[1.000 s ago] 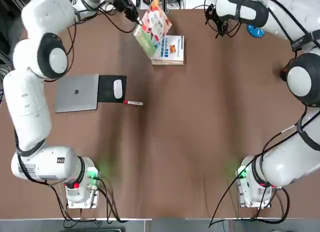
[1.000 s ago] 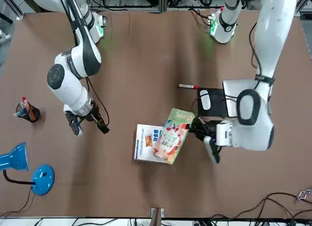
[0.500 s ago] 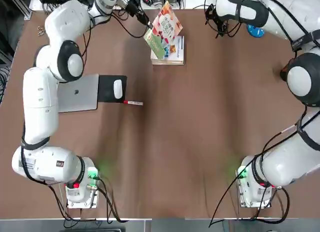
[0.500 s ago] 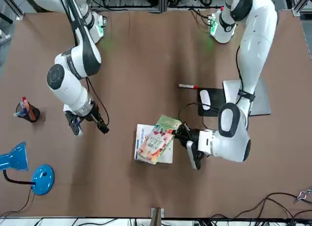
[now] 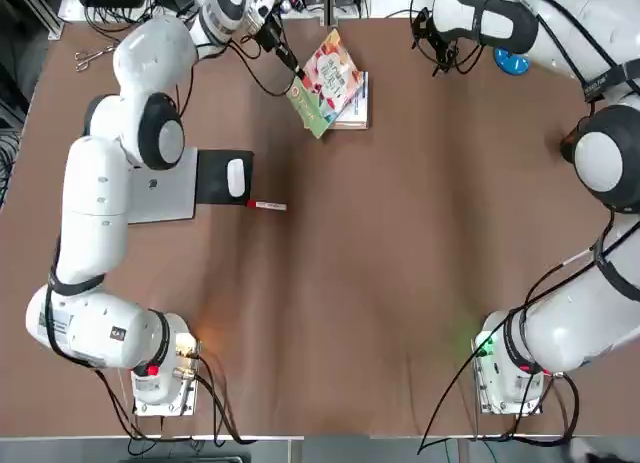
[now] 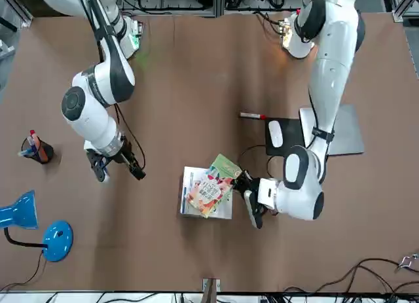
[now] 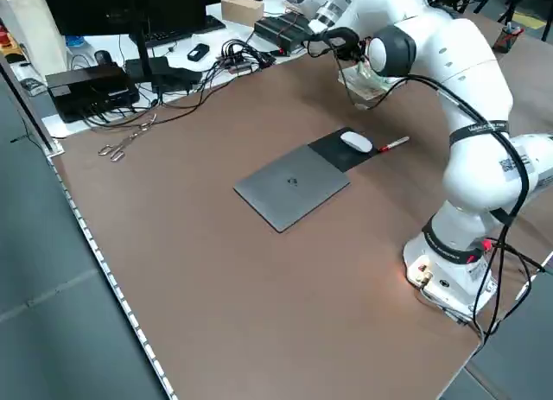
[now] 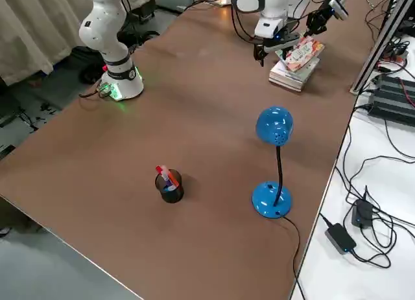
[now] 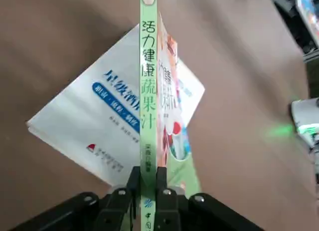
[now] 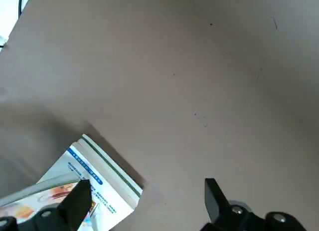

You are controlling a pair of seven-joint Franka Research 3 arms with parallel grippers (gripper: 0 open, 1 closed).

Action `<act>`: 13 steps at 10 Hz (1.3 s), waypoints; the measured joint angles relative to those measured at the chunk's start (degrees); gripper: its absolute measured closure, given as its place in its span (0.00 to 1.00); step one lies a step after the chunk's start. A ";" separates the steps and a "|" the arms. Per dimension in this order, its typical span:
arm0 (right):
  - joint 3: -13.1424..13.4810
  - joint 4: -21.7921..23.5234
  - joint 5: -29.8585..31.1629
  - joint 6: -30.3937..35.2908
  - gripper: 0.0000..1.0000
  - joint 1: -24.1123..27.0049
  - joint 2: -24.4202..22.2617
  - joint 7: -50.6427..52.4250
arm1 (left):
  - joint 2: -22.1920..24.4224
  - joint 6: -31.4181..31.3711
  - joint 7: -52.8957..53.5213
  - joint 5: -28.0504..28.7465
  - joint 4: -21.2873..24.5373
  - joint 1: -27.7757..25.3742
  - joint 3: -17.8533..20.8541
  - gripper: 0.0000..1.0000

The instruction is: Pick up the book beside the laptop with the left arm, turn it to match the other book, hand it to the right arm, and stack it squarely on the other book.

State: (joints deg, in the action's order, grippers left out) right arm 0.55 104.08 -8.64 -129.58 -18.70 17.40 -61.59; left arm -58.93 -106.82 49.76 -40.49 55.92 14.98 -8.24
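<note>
— Where's the book (image 5: 327,81)?

— Lifted over the other book (image 5: 352,99), skewed, left claw (image 6: 247,193) pinching its spine end.

— Handling?

— Thin, floppy, probably slick — take the free edge. Right claw (image 10: 144,201) stands spread, near that other book.

Green-bordered book (image 5: 327,81) tilts over the white other book (image 6: 192,197); laptop (image 7: 292,187) lies flat.
</note>
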 joint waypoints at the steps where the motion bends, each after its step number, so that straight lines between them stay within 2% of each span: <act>1: 0.03 0.00 0.00 0.01 0.00 0.01 0.00 -0.01 | -0.23 -1.68 0.64 0.00 -0.03 0.97 0.79 0.85; 3: 0.06 0.00 0.00 0.05 0.01 0.04 0.00 -0.07 | -0.26 -5.40 0.82 0.00 -0.13 2.71 1.83 0.85; 6: 0.08 0.00 0.00 0.07 0.07 0.06 0.00 -0.13 | -0.26 -7.06 1.97 0.00 -0.67 6.05 6.65 0.85; 7: 0.09 0.00 0.00 0.07 0.14 0.10 0.00 -0.14 | -0.26 -7.15 2.54 0.00 -0.83 6.92 7.74 0.85; 9: 0.10 0.00 0.00 0.07 0.48 0.12 0.00 -0.20 | -0.26 -7.21 3.30 0.10 -0.97 7.90 8.73 0.85; 13: 0.14 0.00 0.00 0.08 0.50 0.21 0.00 -0.20 | -0.26 -7.65 4.83 1.53 -1.07 10.36 10.53 0.85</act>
State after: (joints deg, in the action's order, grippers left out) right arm 0.69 104.08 -8.65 -129.51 -18.49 17.40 -61.80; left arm -59.19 -114.47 54.59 -38.96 54.85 25.34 2.30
